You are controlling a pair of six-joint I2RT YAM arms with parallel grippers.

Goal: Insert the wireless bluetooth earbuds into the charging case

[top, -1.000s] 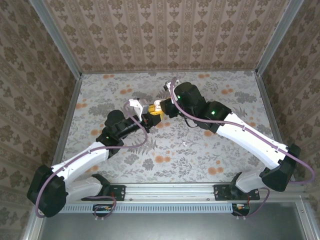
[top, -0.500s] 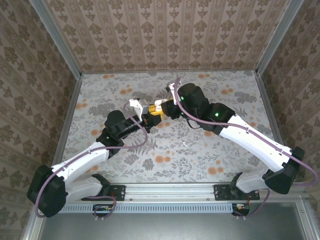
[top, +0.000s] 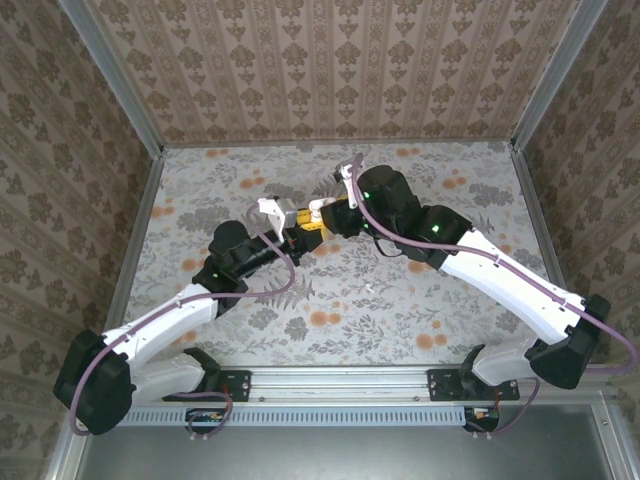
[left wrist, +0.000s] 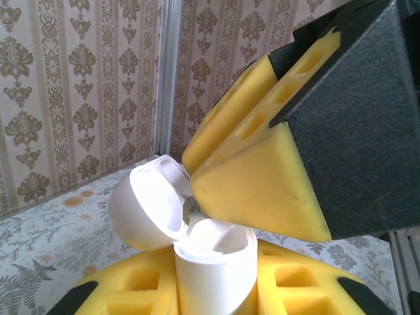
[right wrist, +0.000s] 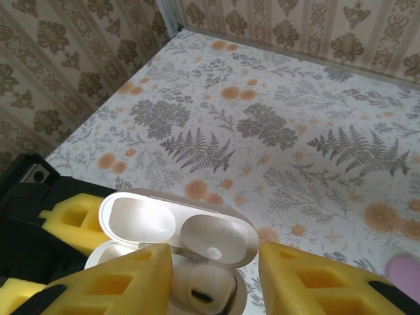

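My left gripper (top: 296,236) is shut on the white charging case (left wrist: 213,266), holding it upright between yellow pads (left wrist: 125,289). The lid (left wrist: 146,205) is hinged open. In the right wrist view a whitish earbud (right wrist: 205,289) sits in the case's opening below the lid (right wrist: 177,226). My right gripper (right wrist: 216,282) hovers directly over the case, open. Its left finger (right wrist: 118,282) is close beside the earbud and its right finger (right wrist: 315,275) stands clear of it. From the top view the right gripper (top: 320,214) meets the case (top: 272,210) near the table's middle.
A tiny pale piece (top: 368,290) lies on the floral table (top: 400,320) in front of the grippers. A pink rounded item (right wrist: 407,272) lies at the lower right edge of the right wrist view. Patterned walls (top: 330,70) enclose the table on three sides.
The right gripper's jaws have spread apart over the case. The right arm has shifted slightly to the right. The left arm and case have stayed still.
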